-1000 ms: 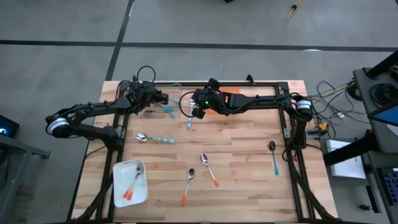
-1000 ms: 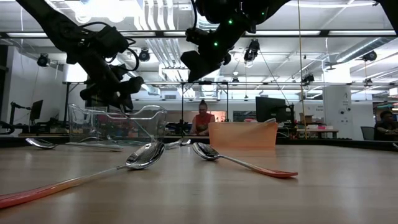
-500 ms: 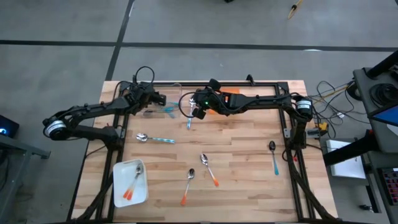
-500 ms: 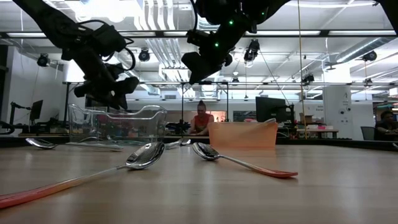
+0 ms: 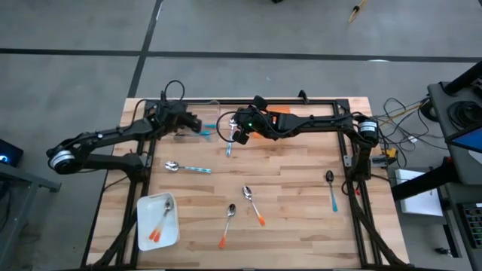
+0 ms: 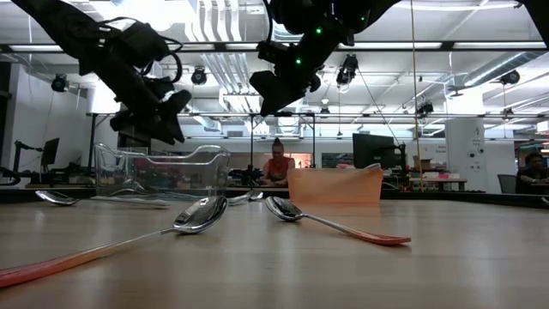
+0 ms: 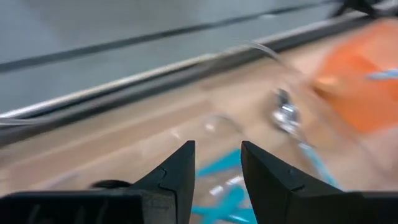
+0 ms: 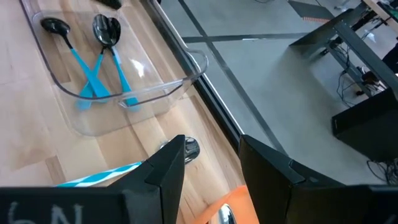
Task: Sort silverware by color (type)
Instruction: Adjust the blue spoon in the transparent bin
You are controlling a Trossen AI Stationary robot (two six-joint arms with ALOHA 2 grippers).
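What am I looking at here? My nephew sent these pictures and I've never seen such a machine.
It is a robot with two dark arms at a wooden table, sorting spoons by handle colour. One picture looks down from above, one looks level across the tabletop, and two come from cameras on the wrists. The left gripper is above a clear tray of blue-handled spoons, open and empty. The right gripper hangs nearby, open. Orange-handled spoons lie in a white tray; others lie loose.

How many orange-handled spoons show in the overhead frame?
4. Two lie in the white tray at the table's front left: one, the other. Two lie loose on the wood mid-front: one, the other. The orange bin may hide more.
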